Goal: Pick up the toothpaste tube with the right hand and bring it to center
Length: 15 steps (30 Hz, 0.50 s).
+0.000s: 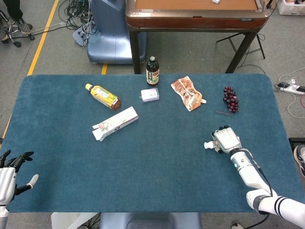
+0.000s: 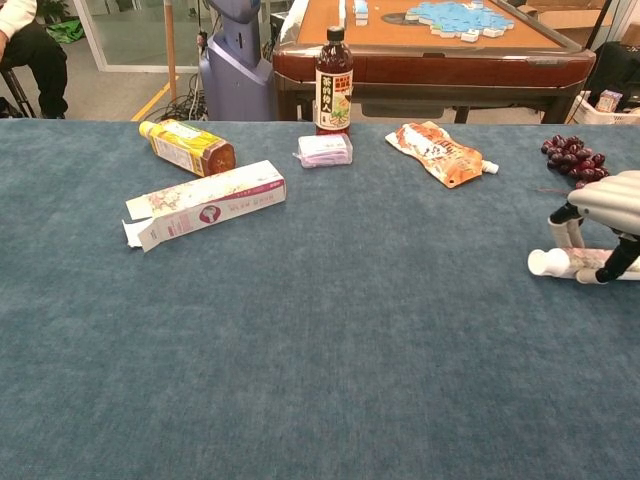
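At the right of the head view, the right hand (image 1: pixel 226 139) lies palm-down over the toothpaste tube (image 1: pixel 209 145), its fingers curled round the tube's body so only the white cap end pokes out toward frame centre. In the chest view the tube (image 2: pixel 560 263) lies flat against the blue worktop (image 2: pixel 330 330) at the right edge, fingers (image 2: pixel 566 231) arched over it. The left hand (image 1: pixel 10 173) rests at the lower left corner, fingers spread and holding nothing. Across the upper half lie a long carton (image 1: pixel 116 123), a yellow bottle (image 1: pixel 102 95), a dark bottle (image 1: pixel 152 71), an orange pouch (image 1: pixel 187 93) and grapes (image 1: pixel 230 98).
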Tool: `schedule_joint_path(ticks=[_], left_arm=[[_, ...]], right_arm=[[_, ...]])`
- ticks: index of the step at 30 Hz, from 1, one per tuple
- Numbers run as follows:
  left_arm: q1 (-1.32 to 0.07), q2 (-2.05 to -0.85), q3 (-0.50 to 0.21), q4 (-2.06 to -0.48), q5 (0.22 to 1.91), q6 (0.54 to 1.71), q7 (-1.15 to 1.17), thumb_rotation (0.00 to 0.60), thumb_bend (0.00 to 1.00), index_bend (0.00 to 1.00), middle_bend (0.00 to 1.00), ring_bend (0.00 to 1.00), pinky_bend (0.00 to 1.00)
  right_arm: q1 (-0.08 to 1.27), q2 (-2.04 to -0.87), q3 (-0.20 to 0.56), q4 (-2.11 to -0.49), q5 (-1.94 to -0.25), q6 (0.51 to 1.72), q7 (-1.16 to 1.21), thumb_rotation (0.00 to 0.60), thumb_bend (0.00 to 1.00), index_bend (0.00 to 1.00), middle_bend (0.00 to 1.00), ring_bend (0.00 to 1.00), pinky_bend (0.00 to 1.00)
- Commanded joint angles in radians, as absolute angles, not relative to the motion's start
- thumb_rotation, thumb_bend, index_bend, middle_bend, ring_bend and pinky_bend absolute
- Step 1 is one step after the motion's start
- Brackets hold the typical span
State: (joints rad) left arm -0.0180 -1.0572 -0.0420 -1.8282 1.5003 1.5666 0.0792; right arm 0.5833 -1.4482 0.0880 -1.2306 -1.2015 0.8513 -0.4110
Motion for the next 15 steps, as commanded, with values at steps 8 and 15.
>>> schedule_joint_path(ticks=[8,15], left_arm=[[-0.010,-1.058,-0.039,-1.813,1.496,1.570,0.063,0.600,0.22,0.22,0.36,0.33,0.04],[-0.007,-1.060,-0.037,-1.806,1.497,1.571,0.055,0.600,0.22,0.22,0.36,0.33,0.04]], right_arm=[[0.641,-1.447,0.114,-1.346,-1.106,0.807,-0.499,0.600,0.31,0.45,0.43,0.28,0.26],[0.648,-1.442,0.107,-1.361,-1.072,0.831,-0.531,0.565,0.25,0.26,0.31,0.24,0.26]])
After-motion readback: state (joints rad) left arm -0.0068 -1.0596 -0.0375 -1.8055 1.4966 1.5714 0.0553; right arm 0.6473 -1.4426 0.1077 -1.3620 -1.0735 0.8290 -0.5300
